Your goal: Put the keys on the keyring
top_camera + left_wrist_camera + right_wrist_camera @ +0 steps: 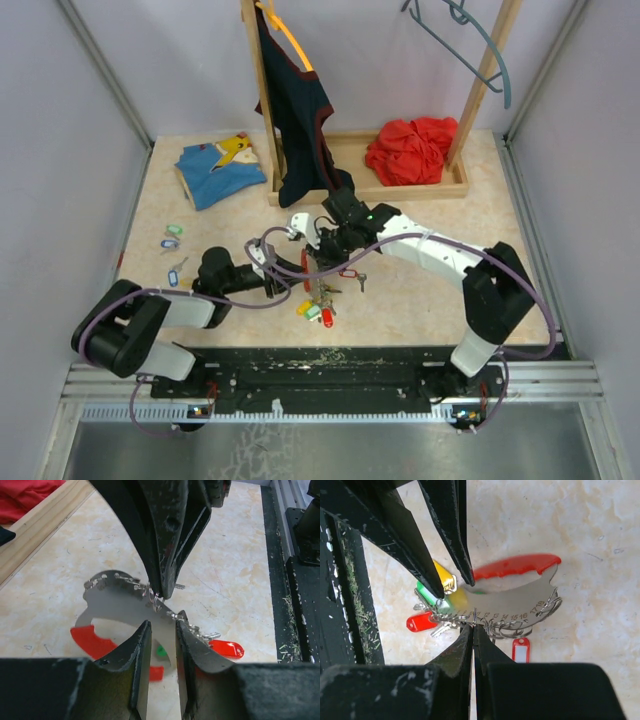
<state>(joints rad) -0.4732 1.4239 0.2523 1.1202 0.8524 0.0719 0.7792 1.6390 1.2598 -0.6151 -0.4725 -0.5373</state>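
At mid-table the left gripper (160,630) is at the silver crescent keyring (510,597) with its jaws slightly open, while the right gripper (474,626) - jaws closed tip to tip - touches a small wire loop on the keyring's numbered rim. Yellow-, green- and red-tagged keys (422,622) hang from the keyring; loose keys (172,238) lie well apart on the left - near a blue garment (215,170).

A rack (350,192) stands along the far edge of the desk (430,310), with a garment (300,110) hanging from it and a crumpled cloth (410,150) in its right end. Folded clothing (215,170) lies far left, with loose keys (172,240) nearer. At centre, the keyring (510,600) sits between the left end effector (162,640) and the right end effector (473,630), with other keys (318,305) just nearer.
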